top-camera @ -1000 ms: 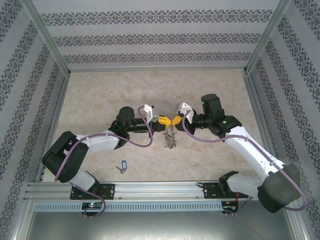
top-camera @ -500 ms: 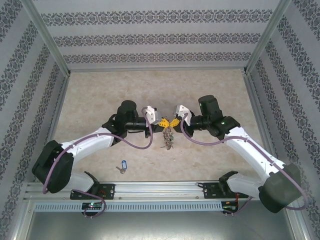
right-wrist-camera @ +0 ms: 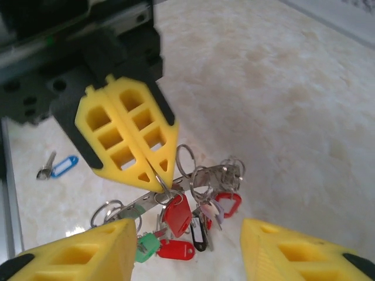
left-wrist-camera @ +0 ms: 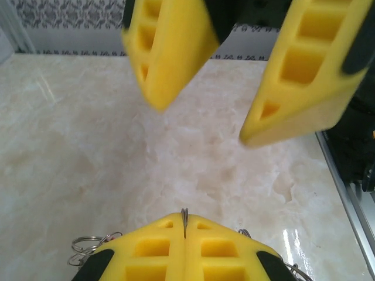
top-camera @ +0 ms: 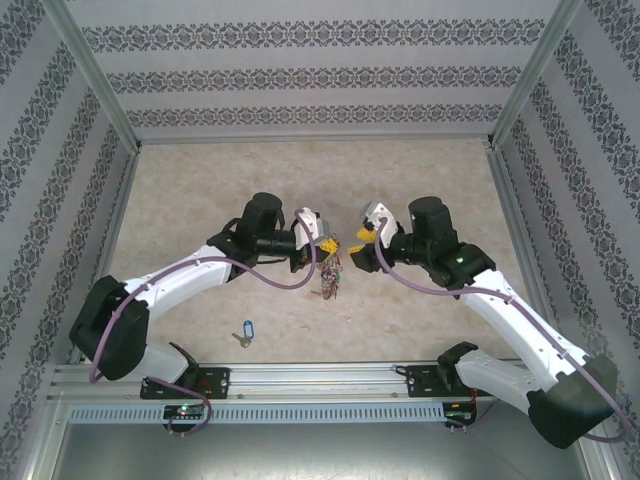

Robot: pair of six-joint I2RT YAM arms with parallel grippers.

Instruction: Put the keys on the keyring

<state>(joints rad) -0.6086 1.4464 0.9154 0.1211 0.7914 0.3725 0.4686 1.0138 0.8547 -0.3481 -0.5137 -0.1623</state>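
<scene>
– Near the front edge of the worktop (top-camera: 200,190), left of centre, a blue-tagged key (top-camera: 244,333) lies flat, well apart from everything else. Is that one left to do?

– I'd say so. Moving right, the left gripper (top-camera: 322,243) hangs above the middle of the worktop with its fingers pressed together on the wire of the keyring (top-camera: 330,280). The whole bunch dangles below it, clear of the surface, with red tags (right-wrist-camera: 176,213) among the keys (whether the task's red one is among them, I can't tell).

– And the right gripper (top-camera: 362,248)?

– Just beside the bunch, fingers apart, holding nothing.

– So how should this step go?

– Probably by drawing the right gripper straight back from the ring, level, so that neither finger catches a hanging tag or loop. The left clamp ought to stay firm and steady, since a swinging bunch would be hard to thread later. The blue-tagged key lies flat, so picking it up likely calls for a low approach by its plastic tag.

– What has changed from a second ago?

– The two grippers met tip to tip then, with the right one closed. Now the right has opened and pulled away to the right. The left arm has kept its gripper in nearly the same place, carrying the ring alone. The blue-tagged key has not moved.
</scene>
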